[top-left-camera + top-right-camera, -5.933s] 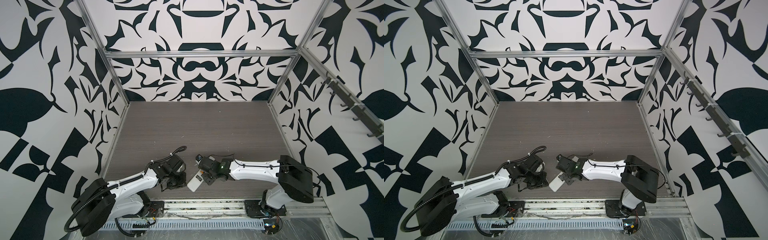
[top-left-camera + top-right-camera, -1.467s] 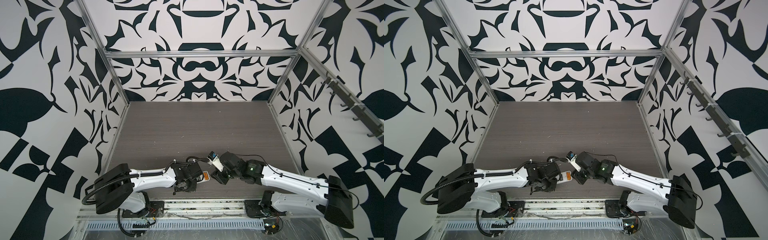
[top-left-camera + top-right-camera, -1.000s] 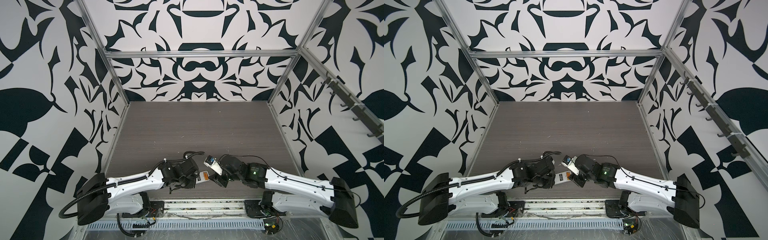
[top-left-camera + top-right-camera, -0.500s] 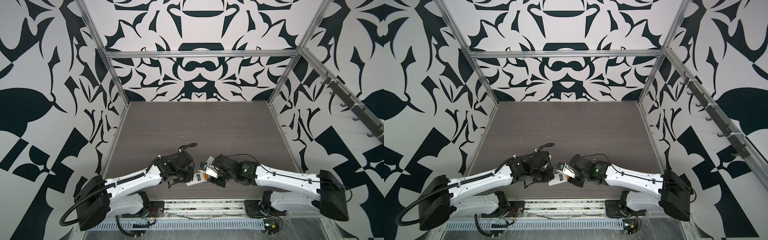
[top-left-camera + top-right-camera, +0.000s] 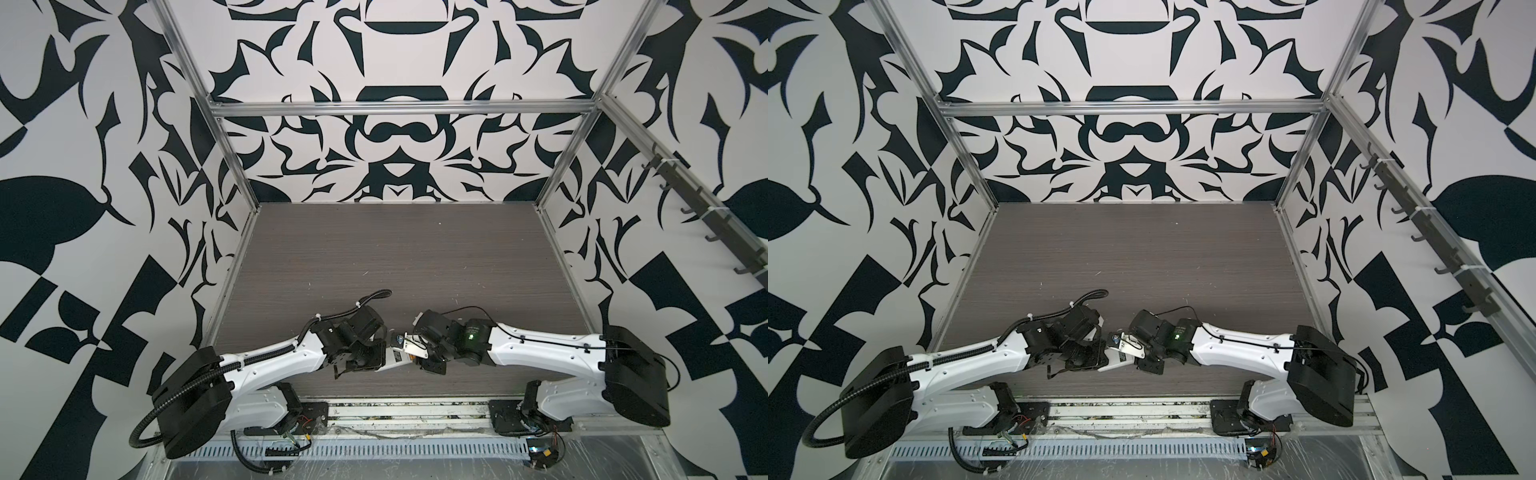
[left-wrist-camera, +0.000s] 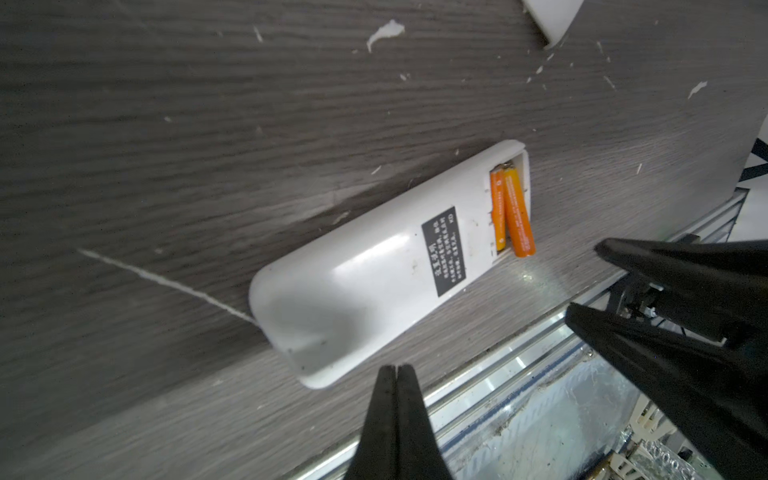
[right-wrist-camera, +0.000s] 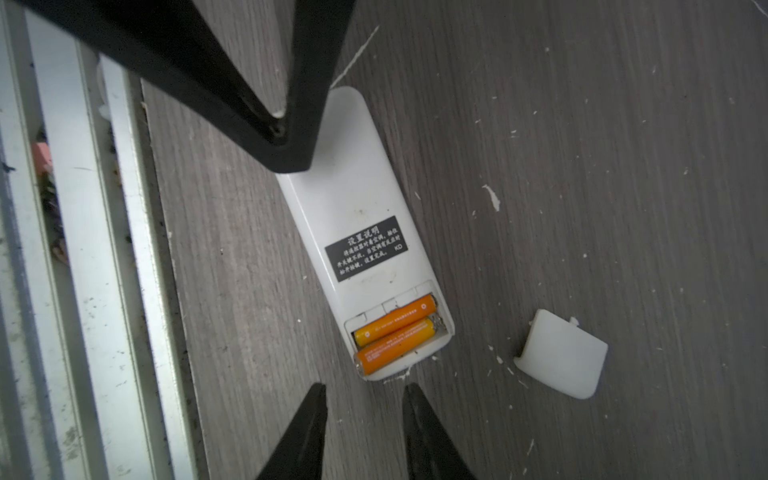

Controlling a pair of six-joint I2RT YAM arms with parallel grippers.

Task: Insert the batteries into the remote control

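Both top views are bright and even, sharp in the middle, with straight frame bars bending near the edges. The wrist views are dimmer. A soft glare lies on the remote control, and the close black fingers look blurred.

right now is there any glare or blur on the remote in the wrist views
Left wrist view: a soft bright sheen on the remote control back, its near end shadowed; the label text is smeared. Right wrist view: sharper, the label characters are distinct and the batteries crisp; the left gripper shades its far end.
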